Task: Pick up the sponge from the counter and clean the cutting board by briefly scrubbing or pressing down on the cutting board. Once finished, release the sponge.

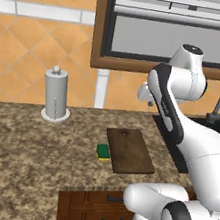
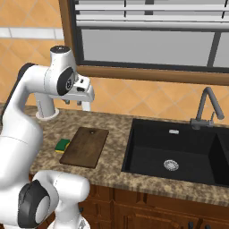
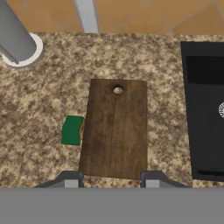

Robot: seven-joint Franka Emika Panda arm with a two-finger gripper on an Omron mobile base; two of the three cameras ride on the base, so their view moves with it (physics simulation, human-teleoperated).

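**Sponge waiting beside the board**

Fingertips of the gripper (image 3: 112, 178) are seen at the bottom of the hand view, spread wide with nothing between them, high above the counter (image 3: 43, 100). The sponge (image 3: 72, 130) lies green side up, just beside the long left edge of the cutting board (image 3: 116, 127). It is judged light, soft and compressible; a grasp across its narrow sides is advised. Further out stand a paper-towel holder (image 1: 56, 95) and the sink (image 2: 174, 154).

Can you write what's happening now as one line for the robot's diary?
stage: before pickup | hand: open, high above cutting board | sponge: on counter, beside board
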